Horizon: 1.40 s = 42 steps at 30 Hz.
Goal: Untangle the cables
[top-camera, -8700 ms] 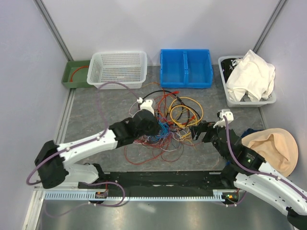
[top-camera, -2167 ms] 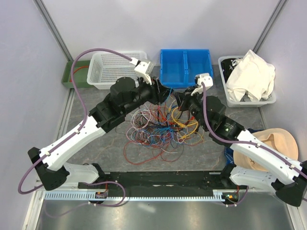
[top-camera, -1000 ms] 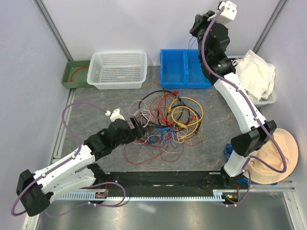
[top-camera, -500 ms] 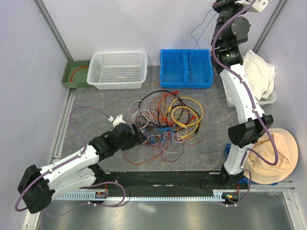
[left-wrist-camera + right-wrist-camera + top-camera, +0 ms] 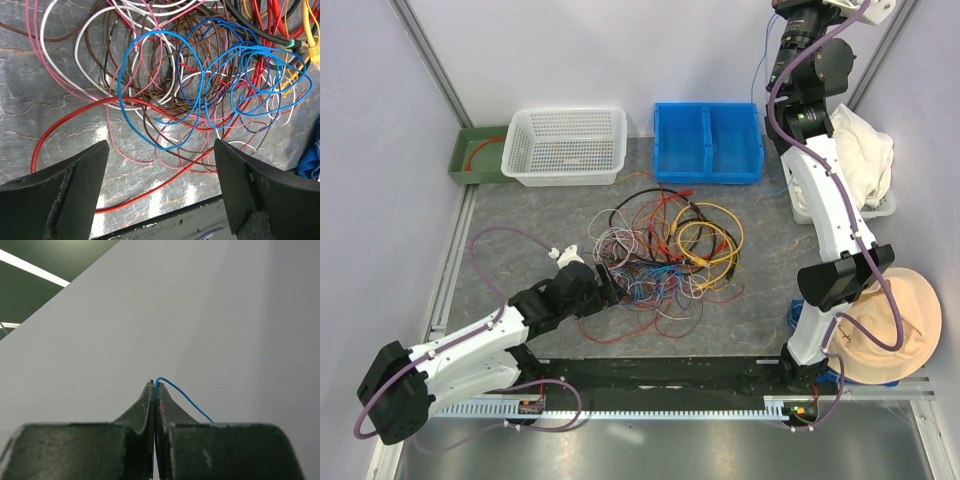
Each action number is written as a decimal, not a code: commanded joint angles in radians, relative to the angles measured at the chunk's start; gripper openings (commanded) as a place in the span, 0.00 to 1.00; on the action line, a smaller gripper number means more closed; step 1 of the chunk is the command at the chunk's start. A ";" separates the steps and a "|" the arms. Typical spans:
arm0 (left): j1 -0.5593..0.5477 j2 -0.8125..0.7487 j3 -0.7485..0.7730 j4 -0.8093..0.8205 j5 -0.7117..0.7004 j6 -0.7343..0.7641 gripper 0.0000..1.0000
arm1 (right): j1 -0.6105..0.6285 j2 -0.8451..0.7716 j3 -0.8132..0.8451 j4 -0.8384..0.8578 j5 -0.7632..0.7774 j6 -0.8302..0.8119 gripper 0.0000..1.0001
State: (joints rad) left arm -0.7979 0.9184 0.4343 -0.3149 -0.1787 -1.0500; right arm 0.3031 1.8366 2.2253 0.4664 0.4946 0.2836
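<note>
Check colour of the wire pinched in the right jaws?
Blue. The thin wire shows best in the right wrist view.

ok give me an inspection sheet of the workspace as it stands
surface: grey marbled table
job's things: cables in one tangled pile mid-table; one blue wire held high above it
clutter: green tray holding an orange loop, white basket, blue bin, grey bin of white cloth, beige hat
grippers: left tool open, low over the pile's near-left edge; right tool shut on the blue wire
cables: purple hoses along both arms, no snag seen
surroundings: plain pale walls, a dark area with white strips seen beyond
</note>
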 commanded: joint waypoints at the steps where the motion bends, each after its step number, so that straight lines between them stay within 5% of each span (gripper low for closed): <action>1: 0.002 -0.024 -0.022 0.046 0.012 -0.034 0.92 | -0.016 -0.002 -0.003 0.026 0.009 0.002 0.00; 23: 0.003 -0.043 -0.035 0.112 -0.005 0.030 0.91 | -0.082 0.306 0.172 0.057 0.004 0.081 0.00; 42: 0.003 0.126 -0.017 0.189 0.045 0.028 0.91 | -0.127 0.440 0.060 -0.003 -0.047 0.163 0.00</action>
State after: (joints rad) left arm -0.7979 1.0439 0.4019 -0.1764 -0.1440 -1.0416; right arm 0.1802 2.2292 2.3058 0.4812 0.4770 0.4171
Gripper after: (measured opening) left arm 0.913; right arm 0.010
